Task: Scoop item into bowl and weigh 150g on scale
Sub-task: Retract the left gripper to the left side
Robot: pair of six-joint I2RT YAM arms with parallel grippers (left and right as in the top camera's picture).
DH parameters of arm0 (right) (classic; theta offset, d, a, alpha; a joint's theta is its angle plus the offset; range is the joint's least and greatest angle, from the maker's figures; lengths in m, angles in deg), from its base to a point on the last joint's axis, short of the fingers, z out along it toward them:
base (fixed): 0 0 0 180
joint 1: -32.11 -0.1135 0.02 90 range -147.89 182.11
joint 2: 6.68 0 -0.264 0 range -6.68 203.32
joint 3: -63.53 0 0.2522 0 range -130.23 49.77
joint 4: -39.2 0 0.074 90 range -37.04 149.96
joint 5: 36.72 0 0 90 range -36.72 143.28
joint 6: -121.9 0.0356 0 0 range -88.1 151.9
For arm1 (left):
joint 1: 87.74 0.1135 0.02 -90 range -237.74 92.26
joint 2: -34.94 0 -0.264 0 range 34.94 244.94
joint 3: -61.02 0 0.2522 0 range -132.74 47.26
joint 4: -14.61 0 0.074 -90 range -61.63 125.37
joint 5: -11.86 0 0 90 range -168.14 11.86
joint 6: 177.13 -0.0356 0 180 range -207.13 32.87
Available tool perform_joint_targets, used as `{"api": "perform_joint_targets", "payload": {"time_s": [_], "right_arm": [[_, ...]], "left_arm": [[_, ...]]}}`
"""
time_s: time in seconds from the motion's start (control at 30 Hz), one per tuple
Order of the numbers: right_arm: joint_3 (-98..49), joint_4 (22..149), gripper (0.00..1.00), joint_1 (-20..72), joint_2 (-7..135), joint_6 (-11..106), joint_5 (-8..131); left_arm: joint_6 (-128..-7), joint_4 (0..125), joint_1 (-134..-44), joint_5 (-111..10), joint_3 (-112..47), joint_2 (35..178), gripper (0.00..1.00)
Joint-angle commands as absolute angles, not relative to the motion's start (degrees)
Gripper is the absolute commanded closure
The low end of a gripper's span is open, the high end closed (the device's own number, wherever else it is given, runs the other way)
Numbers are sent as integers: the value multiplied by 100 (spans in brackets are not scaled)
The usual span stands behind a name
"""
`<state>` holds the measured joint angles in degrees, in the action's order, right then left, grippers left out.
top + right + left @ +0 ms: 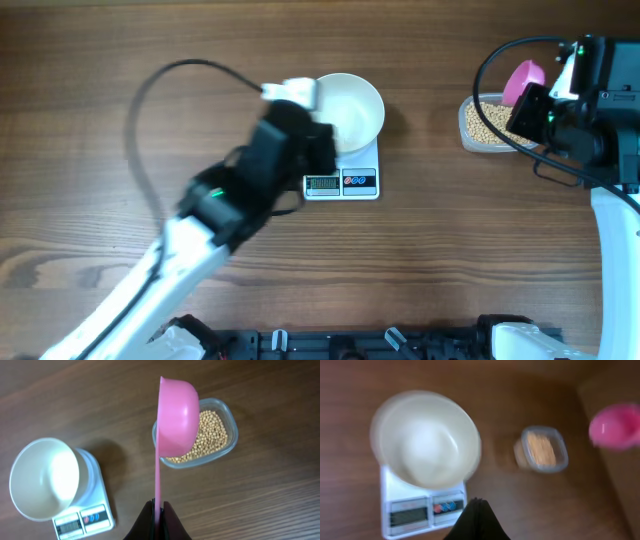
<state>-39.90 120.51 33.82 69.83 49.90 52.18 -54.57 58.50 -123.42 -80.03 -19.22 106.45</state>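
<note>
Scooping looks barely begun: the round white bowl (348, 110) sits on the flat white square scale (368, 160) and looks empty. The small tan-yellow beans (485, 122) lie in a clear plastic tub (464, 120) well apart from the scale. The right gripper (158, 510) pinches the handle of the pink plastic scoop (176, 415) above that tub. The left gripper (477, 505), closed on nothing, moves fast high above the scale.
</note>
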Motion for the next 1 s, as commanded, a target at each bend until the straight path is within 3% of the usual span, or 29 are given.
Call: {"api": "perform_joint_targets", "payload": {"time_s": [0.0,0.03,0.2,0.5,0.97], "right_arm": [[-4034,12145,96,3402,6994,4536,5358],[-4034,12161,96,3402,6994,4429,5358],[-4032,12005,96,3402,6997,3358,5718],[-3990,11990,96,3402,7053,1740,5504],[-3942,11986,96,3402,7637,1710,4593]], "left_arm": [[-5363,6125,-11354,-8429,-1919,9937,94],[-5366,6278,-10930,-8429,-1919,9753,85],[-5387,6949,-9302,-8475,-1917,9545,0],[-5385,7754,-7811,-8554,-1917,10118,0],[-5385,7992,-7710,-8551,-1917,10675,0]]}}
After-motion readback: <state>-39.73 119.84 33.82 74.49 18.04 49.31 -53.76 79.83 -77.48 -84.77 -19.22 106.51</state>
